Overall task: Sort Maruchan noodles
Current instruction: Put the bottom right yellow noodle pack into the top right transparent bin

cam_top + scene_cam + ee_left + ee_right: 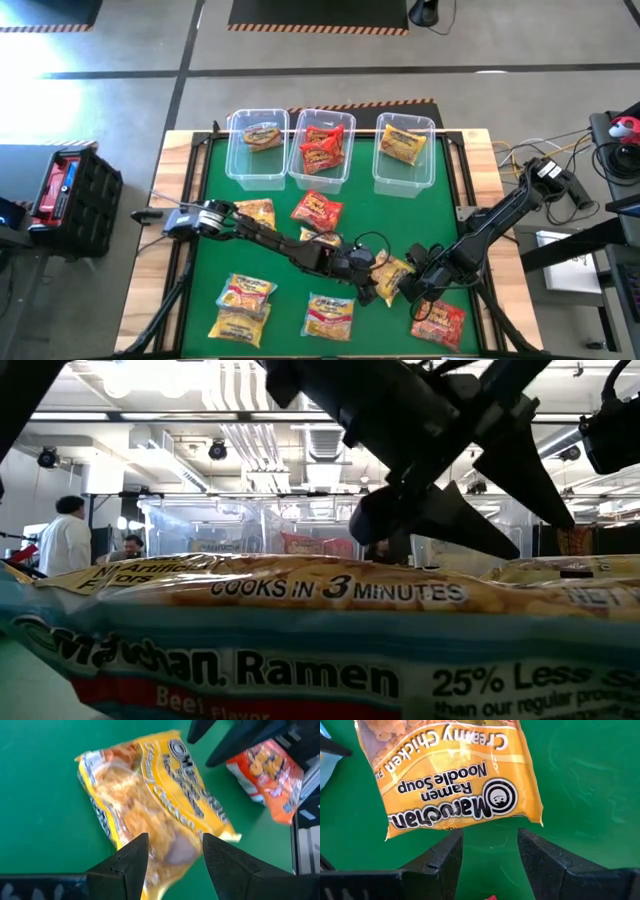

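The yellow Creamy Chicken packet [392, 276] lies flat on the green worktop [215, 260], directly between the two grippers. The left gripper [172, 851] stands partly open with one end of the packet running in between its fingers; whether they press the film cannot be told, and no grip is confirmed. The right gripper [487, 845] is likewise partly open and empty, with the opposite, printed end of the packet [451, 775] lying just ahead of its fingertips and clear of them. An orange packet [270, 772] lies beyond the yellow one from the left gripper, near the right arm. In my judgement the packet is light, with a thin, crinkly and fairly slippery film over a brittle noodle block that would crack under hard squeezing. The sealed end flap is the safest hold but may slip; a moderate pinch across a narrow edge of the block seems firmer. Three clear bins [319, 150], well beyond both grippers, already hold packets.
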`<state>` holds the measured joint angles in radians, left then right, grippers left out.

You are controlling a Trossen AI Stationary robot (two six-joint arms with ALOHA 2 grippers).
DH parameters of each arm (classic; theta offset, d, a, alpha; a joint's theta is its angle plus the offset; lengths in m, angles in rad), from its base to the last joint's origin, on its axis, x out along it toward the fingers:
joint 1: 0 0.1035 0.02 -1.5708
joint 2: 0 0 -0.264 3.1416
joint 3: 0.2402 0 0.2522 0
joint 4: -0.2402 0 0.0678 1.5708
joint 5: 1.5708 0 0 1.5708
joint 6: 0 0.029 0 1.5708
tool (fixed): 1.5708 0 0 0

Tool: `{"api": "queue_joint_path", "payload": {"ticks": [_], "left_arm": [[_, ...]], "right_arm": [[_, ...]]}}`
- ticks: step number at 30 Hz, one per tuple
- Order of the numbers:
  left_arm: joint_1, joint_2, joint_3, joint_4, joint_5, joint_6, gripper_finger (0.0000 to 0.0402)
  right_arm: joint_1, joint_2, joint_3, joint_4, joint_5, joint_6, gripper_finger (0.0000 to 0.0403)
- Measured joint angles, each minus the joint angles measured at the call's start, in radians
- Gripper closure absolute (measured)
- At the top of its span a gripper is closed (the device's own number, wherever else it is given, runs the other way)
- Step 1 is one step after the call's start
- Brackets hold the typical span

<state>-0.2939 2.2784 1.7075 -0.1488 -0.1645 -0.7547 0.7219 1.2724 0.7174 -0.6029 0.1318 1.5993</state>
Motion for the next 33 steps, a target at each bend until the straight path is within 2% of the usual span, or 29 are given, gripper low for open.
{"api": "queue_joint_path", "payload": {"ticks": [11,20,28,33], "left_arm": [[0.018,0.014,-0.015,-0.061,0.019,-0.018,0.0232],[0.02,0.02,-0.017,-0.06,0.019,-0.031,0.0232],[0.021,0.021,-0.024,-0.06,0.02,-0.043,0.0232],[0.021,0.022,-0.025,-0.061,0.019,-0.076,0.0232]], "right_arm": [[0.0,-0.001,-0.002,0.008,0.001,0.005,0.0225],[-0.002,-0.029,-0.002,0.202,0.011,-0.102,0.0225],[-0.01,-0.055,-0.003,0.163,0.023,-0.183,0.0202],[-0.014,-0.055,0.0,0.041,-0.021,-0.163,0.0206]]}}
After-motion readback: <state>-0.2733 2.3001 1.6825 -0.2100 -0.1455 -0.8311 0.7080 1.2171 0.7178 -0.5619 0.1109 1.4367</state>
